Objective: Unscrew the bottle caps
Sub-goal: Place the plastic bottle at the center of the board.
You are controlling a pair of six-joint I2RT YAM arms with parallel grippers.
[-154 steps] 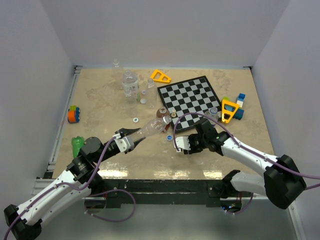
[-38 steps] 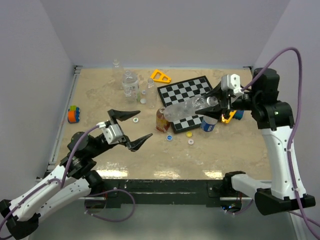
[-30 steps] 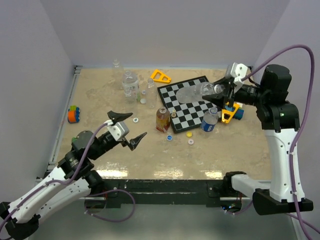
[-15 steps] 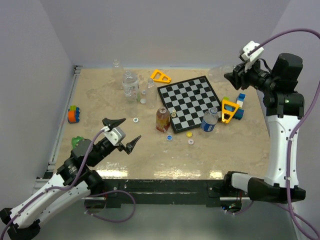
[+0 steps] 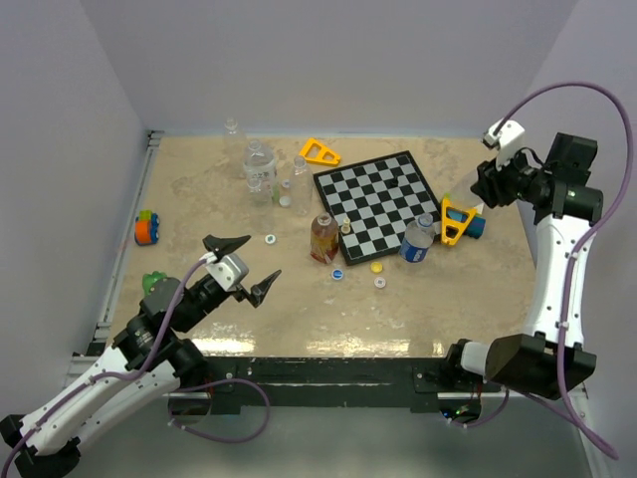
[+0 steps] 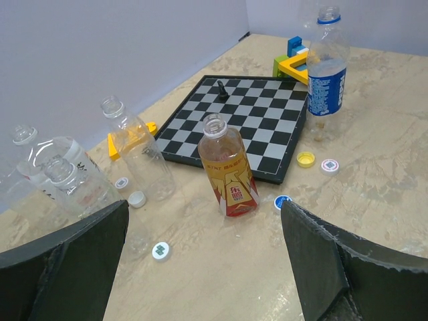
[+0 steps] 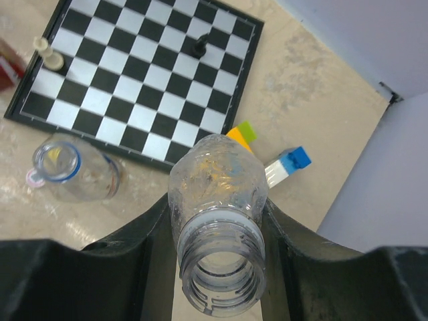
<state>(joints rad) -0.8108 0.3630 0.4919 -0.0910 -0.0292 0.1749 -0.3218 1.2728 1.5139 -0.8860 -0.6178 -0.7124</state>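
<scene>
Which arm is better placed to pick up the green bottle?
The left: the left claw is open, empty and near the green bottle; the right claw holds a clear bottle far off.

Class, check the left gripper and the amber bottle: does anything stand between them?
Nothing visible does. Only table lies between the open left gripper and the amber bottle; a flat white cap lies just off that line.

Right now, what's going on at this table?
The right pincer holds an uncapped clear bottle up at the far right edge. The left pincer hangs open and empty over the near left. The amber bottle and the blue-label bottle stand uncapped by the chessboard, with the yellow cap and blue cap loose beside them.
</scene>
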